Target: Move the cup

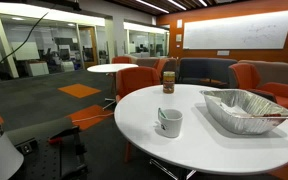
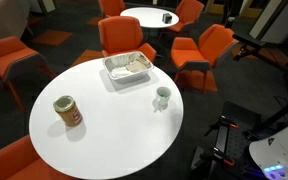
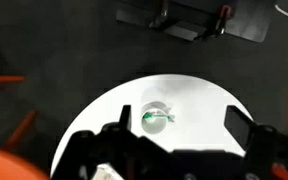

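Note:
The cup (image 1: 169,122) is a small white mug that stands upright on the round white table (image 1: 209,152), near its edge. It shows in both exterior views, to the right of the tray in one of them (image 2: 162,98). In the wrist view the cup (image 3: 156,118) is seen from straight above, with a green mark inside, on the table (image 3: 199,95). My gripper (image 3: 179,110) is open and empty, high above the table. The cup lies below, between the two fingers and closer to the left one. The gripper shows in only one exterior view.
A large foil tray (image 1: 246,108) (image 2: 129,68) and a brown jar with a light lid (image 1: 168,82) (image 2: 68,112) stand on the same table. Orange chairs (image 2: 121,37) ring it. A second round table (image 2: 154,16) stands behind. Dark equipment (image 3: 189,18) lies on the floor.

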